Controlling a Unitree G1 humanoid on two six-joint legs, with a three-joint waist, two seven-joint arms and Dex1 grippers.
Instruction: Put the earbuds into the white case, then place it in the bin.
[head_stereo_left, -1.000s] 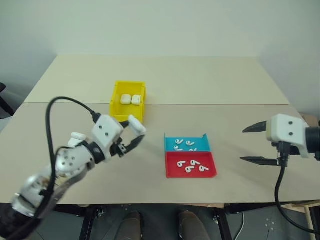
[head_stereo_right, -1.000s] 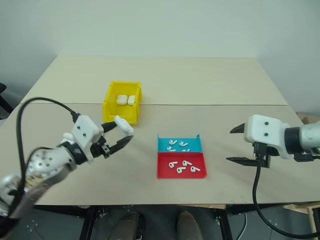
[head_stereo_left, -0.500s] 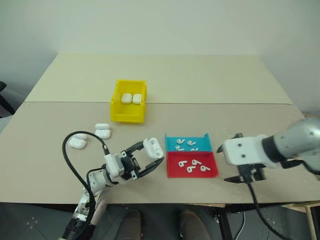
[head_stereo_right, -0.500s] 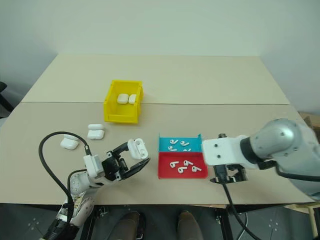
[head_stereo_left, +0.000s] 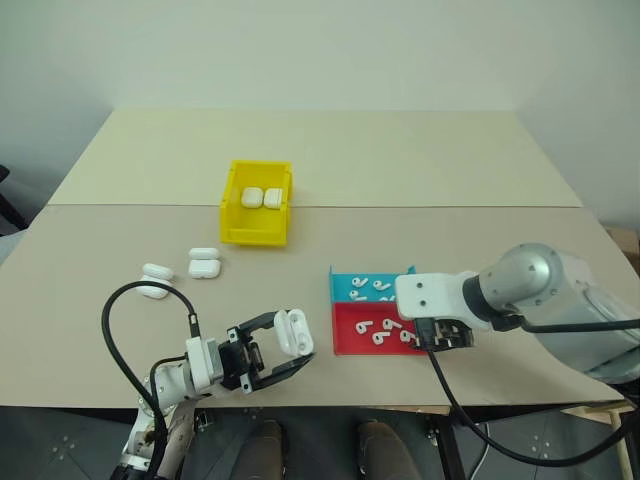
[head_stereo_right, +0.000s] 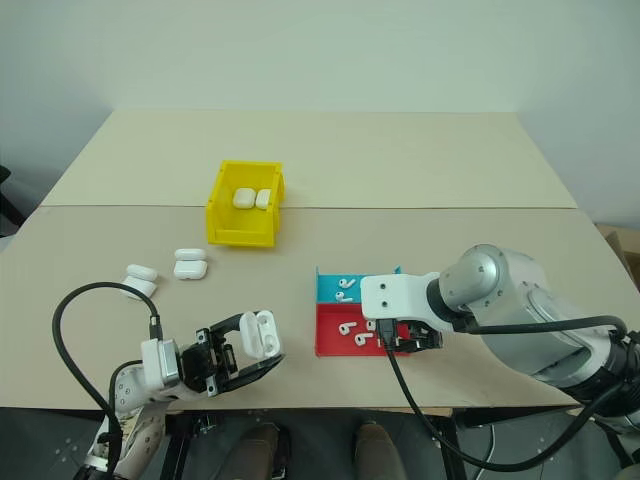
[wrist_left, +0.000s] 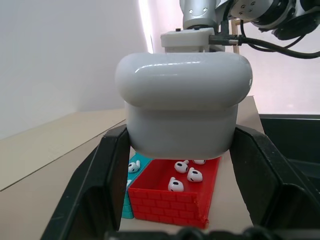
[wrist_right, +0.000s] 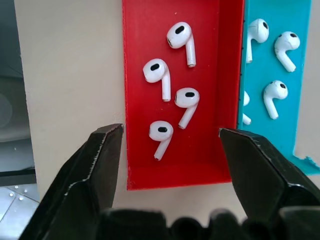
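The left gripper (head_stereo_left: 283, 352) is clamped on a small glossy white case (head_stereo_left: 294, 331), lid flipped up, held low near the front of the tan surface (head_stereo_left: 400, 160), apparently presenting it for loading. The right gripper (wrist_right: 167, 145), fingers spread and pointing down, hovers over the shallow red tray (wrist_right: 137, 90) of tiny white earbuds (wrist_right: 159, 135), beside the blue tray (wrist_right: 295, 75). The yellow plastic bin (head_stereo_left: 232, 225) sits well apart.
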